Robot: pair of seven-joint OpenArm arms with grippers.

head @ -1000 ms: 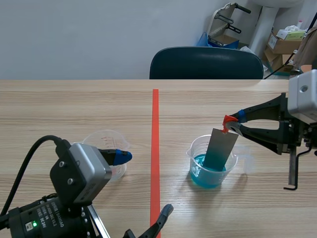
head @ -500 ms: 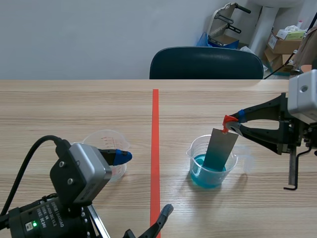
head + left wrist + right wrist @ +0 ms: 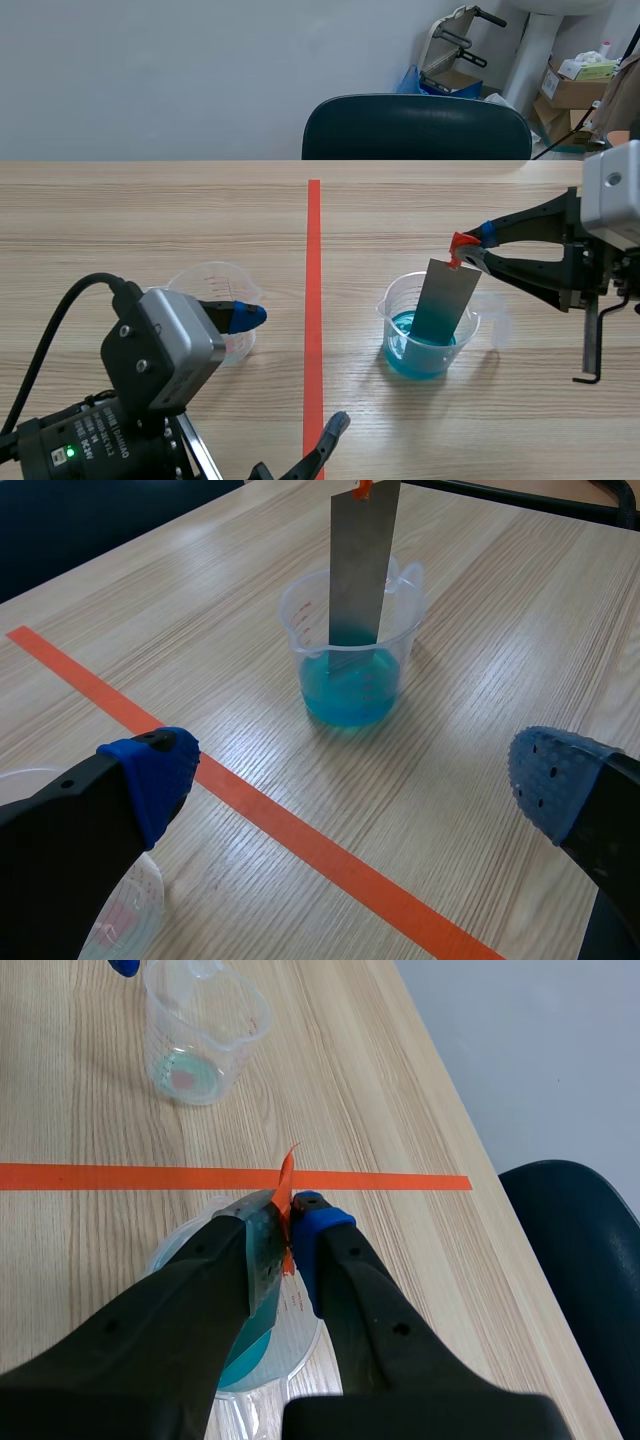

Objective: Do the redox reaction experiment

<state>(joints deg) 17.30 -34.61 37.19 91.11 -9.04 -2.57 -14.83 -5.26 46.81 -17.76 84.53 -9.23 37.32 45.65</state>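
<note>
A clear beaker (image 3: 428, 332) (image 3: 352, 650) with blue liquid stands right of the red tape line. A grey metal strip (image 3: 446, 300) (image 3: 360, 570) with an orange tab at its top stands tilted in the beaker, its lower end dipped in the liquid. My right gripper (image 3: 466, 250) (image 3: 283, 1232) is shut on the strip's top, above the beaker. An empty clear beaker (image 3: 214, 300) (image 3: 200, 1035) sits left of the tape. My left gripper (image 3: 290, 375) (image 3: 350, 770) hangs open low at the front left, close to the empty beaker, nothing between its fingers.
A red tape line (image 3: 313, 300) runs down the middle of the wooden table (image 3: 150, 220). A dark chair (image 3: 415, 128) stands behind the far edge. Boxes and gear are stacked in the back right corner (image 3: 575, 85).
</note>
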